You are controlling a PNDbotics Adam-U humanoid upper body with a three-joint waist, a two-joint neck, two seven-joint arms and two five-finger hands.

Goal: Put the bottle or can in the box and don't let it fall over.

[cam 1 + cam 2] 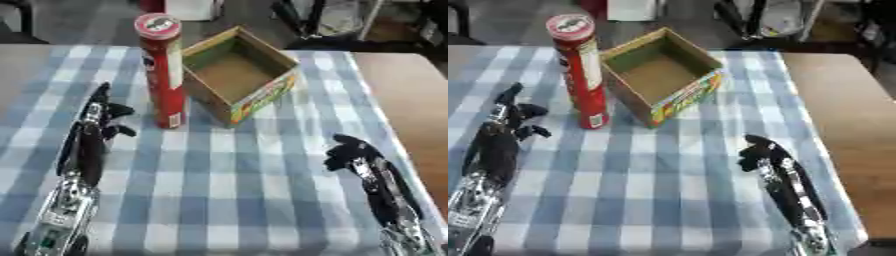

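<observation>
Can and box at the far middle of the worktop, one hand at each side nearer the camera.

The can (163,70) stands upright on the cloth (227,200) that covers the worktop (420,100), just left of the box (241,75), which sits open-topped and turned cornerwise. The left hand (98,117) lies left of the can and slightly nearer, apart from it. The right hand (350,152) lies well apart, right of the box and nearer, close to the cloth's right edge.

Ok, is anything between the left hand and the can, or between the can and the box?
Nothing visible. Only bare cloth separates the left hand from the upright can, and the open box sits right beside it.
</observation>
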